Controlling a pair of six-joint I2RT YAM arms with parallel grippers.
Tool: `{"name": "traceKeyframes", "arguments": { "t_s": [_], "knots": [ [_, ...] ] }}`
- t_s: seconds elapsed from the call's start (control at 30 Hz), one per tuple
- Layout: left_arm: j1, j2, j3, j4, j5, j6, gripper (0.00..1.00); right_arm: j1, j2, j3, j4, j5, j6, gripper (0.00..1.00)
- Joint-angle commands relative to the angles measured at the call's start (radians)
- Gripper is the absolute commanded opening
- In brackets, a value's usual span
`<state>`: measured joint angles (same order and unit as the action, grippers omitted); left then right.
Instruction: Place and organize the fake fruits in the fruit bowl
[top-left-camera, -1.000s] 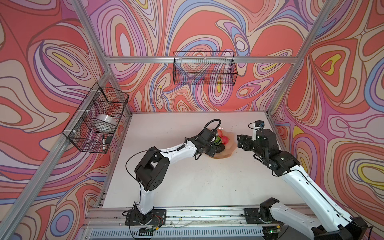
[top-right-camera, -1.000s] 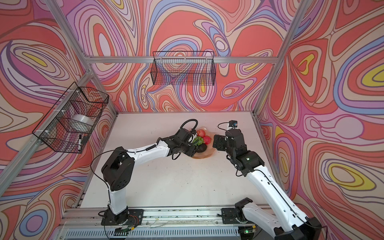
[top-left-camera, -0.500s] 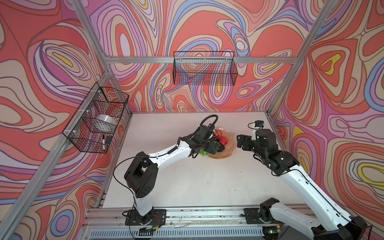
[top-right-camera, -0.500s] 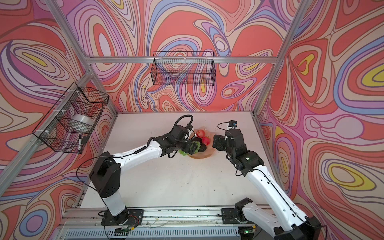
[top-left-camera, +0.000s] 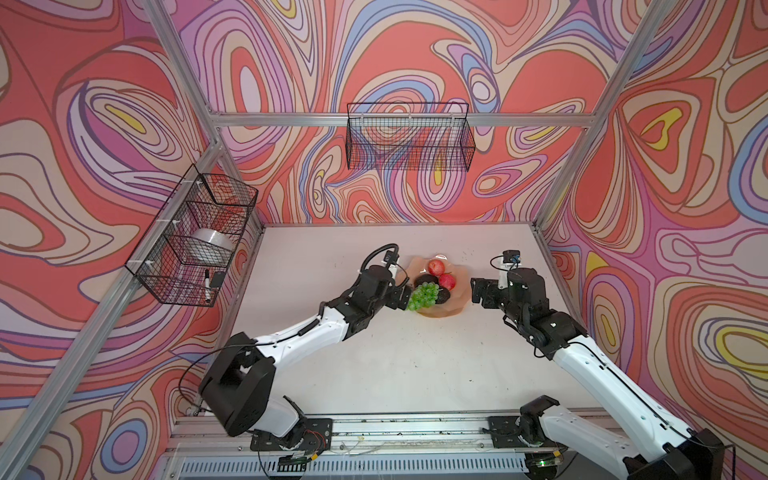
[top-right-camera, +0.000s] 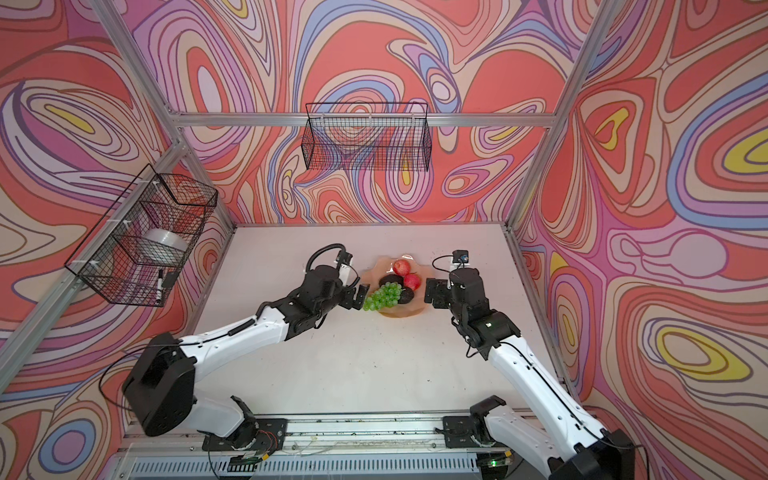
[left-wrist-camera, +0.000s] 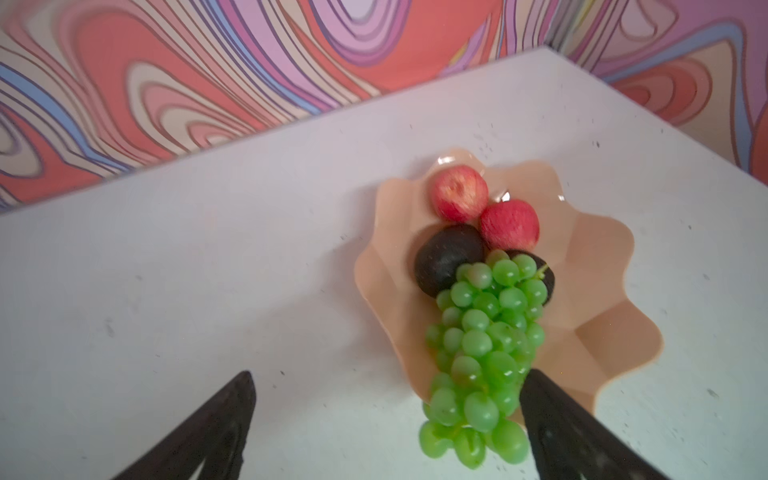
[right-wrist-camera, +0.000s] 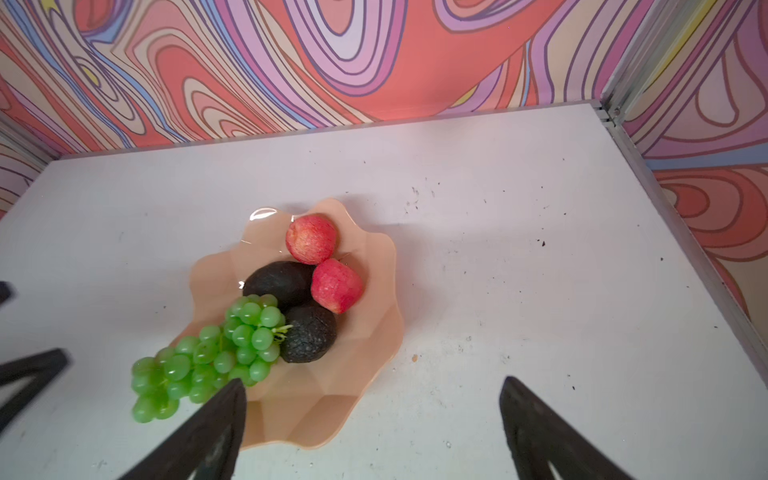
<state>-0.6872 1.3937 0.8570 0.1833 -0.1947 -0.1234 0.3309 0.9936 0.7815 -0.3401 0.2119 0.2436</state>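
The fruit bowl (top-left-camera: 457, 306) stands on the bench (top-left-camera: 395, 365), toward its far side and between the two grippers, and all the fake fruits are in it. The two apples (top-left-camera: 435, 266) lie at the far side and touch each other. The two avocados (top-left-camera: 424, 279) lie just in front of them. The grapes (top-left-camera: 424, 296) rest with one end on the avocados, and the other end goes past the rim toward the left arm.

One second ago the left gripper (top-right-camera: 357, 297) was over the bowl and covered the grapes. Now it has pulled back to the left rim, with its jaws wide apart and nothing between them. In the left wrist view one finger (left-wrist-camera: 561, 424) is just beside the lower end of the bunch; I cannot tell if it touches. The left arm has also turned at its base and now lies lower and more stretched. The right gripper (top-left-camera: 480, 293) stays where it was, just beside the right rim, with its jaws spread and empty.
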Motion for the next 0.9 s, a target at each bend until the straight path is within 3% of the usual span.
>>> {"name": "traceKeyframes", "arguments": {
  "t_s": [0.0, 0.33, 0.4, 0.47, 0.6, 0.8, 0.87],
  "knots": [
    [0.062, -0.139, -0.115, 0.231, -0.103, 0.093, 1.0, -0.087, 0.058, -0.06, 0.198, -0.047, -0.057, 0.98],
    [0.358, -0.471, -0.57, 0.379, -0.242, 0.128, 1.0, -0.258, 0.326, -0.228, 0.734, -0.118, -0.108, 0.98],
    [0.447, -0.479, -0.655, 0.462, -0.172, 0.078, 1.0, -0.266, 0.362, -0.284, 0.881, -0.093, -0.137, 0.98],
    [0.524, -0.453, -0.69, 0.478, -0.116, 0.052, 1.0, -0.282, 0.42, -0.318, 0.996, -0.078, -0.163, 0.98],
    [0.552, -0.337, -0.713, 0.578, -0.096, 0.096, 1.0, -0.305, 0.523, -0.38, 1.219, -0.112, -0.196, 0.98],
    [0.587, -0.119, -0.615, 0.686, 0.007, 0.11, 1.0, -0.326, 0.639, -0.412, 1.419, -0.167, -0.223, 0.98],
    [0.59, -0.054, -0.557, 0.661, -0.004, 0.14, 1.0, -0.327, 0.702, -0.439, 1.527, -0.176, -0.224, 0.98]
  ]
}}
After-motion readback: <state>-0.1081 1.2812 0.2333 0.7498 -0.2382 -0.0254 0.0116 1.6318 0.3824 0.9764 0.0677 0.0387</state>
